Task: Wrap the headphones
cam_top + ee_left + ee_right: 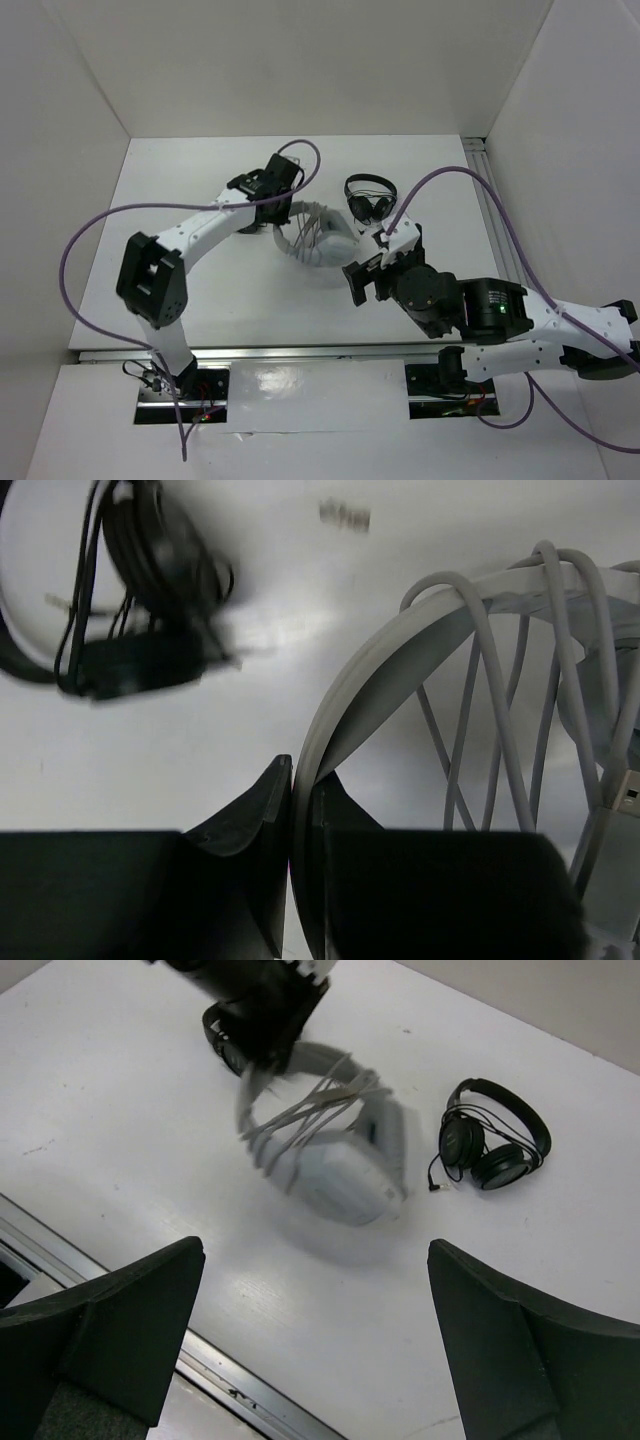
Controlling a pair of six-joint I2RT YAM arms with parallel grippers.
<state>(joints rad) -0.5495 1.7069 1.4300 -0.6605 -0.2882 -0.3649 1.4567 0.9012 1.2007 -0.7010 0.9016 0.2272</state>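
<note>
The white and light-grey headphones hang in the air over mid-table, their thin grey cable wound in several crossing turns around the headband. My left gripper is shut on the headband's left end; in the left wrist view the band runs down between the fingers. The cable's plug hangs at the right edge. My right gripper is open and empty, just to the front right of the earcups, apart from them. The right wrist view shows the headphones a little blurred.
A small black on-ear headset lies behind the white one, also in the right wrist view. A second black headset lies by my left gripper. A metal rail edges the table front, another the right side.
</note>
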